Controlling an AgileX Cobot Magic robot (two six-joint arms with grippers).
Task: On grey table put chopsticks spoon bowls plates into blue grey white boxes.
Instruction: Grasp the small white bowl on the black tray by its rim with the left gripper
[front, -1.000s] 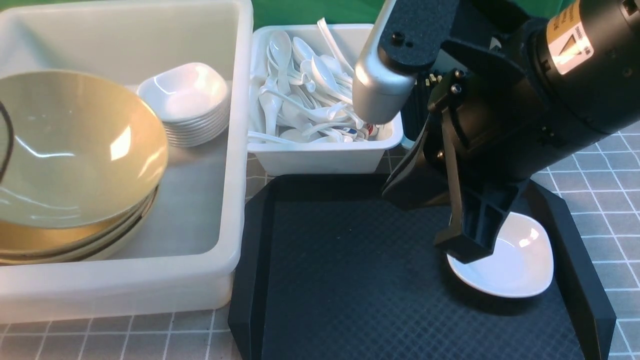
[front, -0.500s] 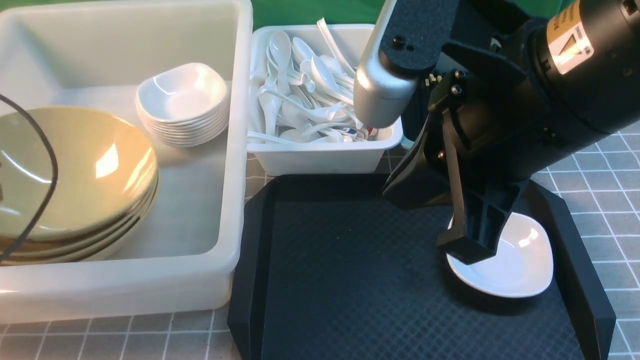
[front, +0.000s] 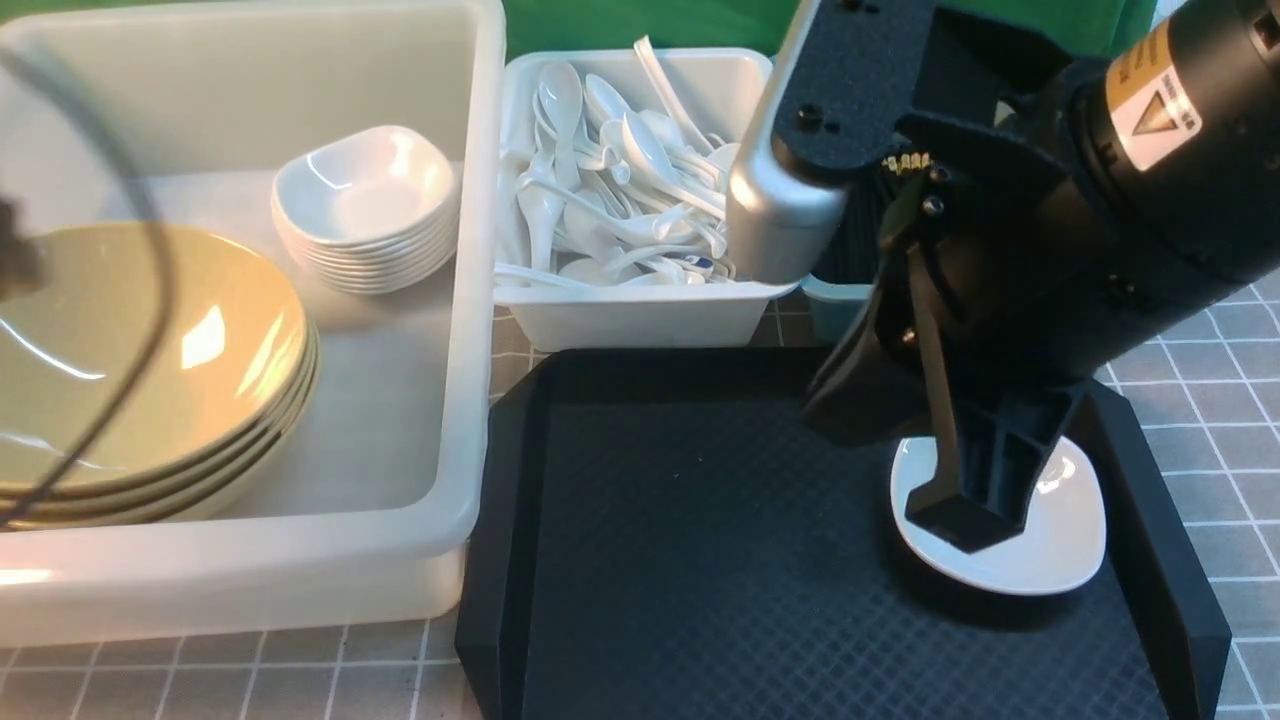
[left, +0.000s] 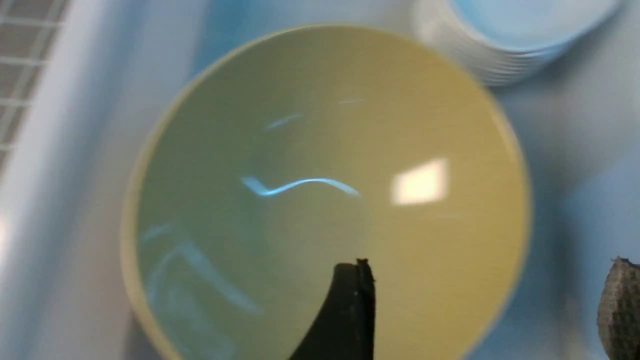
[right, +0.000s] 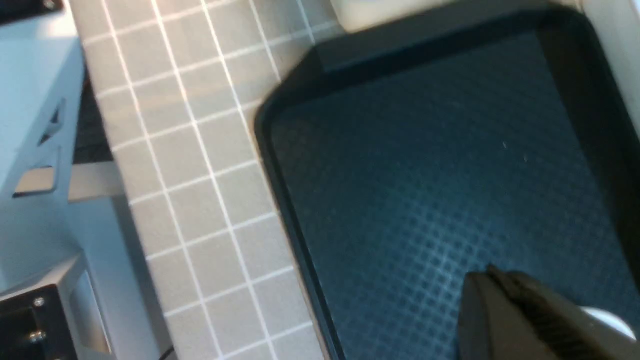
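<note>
Plate (front: 1050, 545) lay flat on tray (front: 700, 560), right side, alone. Prob. light, rigid, glazed so slick; would likely chip if dropped or knocked vs tray wall. Best hold, I'd judge: the rim, one finger inside, one under the lip. Left rim was closest to the arm. Shallow curve means fingers could skid off w/o a firm pinch.

Right gripper (front: 958, 512) hung over plate's left half, tip pointing down, fingers together, nothing btw them. Couldn't tell from front view if the tip touched the glaze or sat just above. Right wrist view showed only a white sliver of plate past the closed fingers. Fingers would need to part before any grab.

Left gripper (left: 487, 265) was over tub (front: 470, 300), fingers well apart, empty, above top bowl (left: 310, 150) of a stack. Bowl sat level, clear of both fingers. Prob. heavier than plate, wide, equally slick.

Plate stack (front: 365, 205) stood at tub's far side, beside the bowl. Likely target for the tray plate, which was well apart from it, beyond tub wall.
</note>
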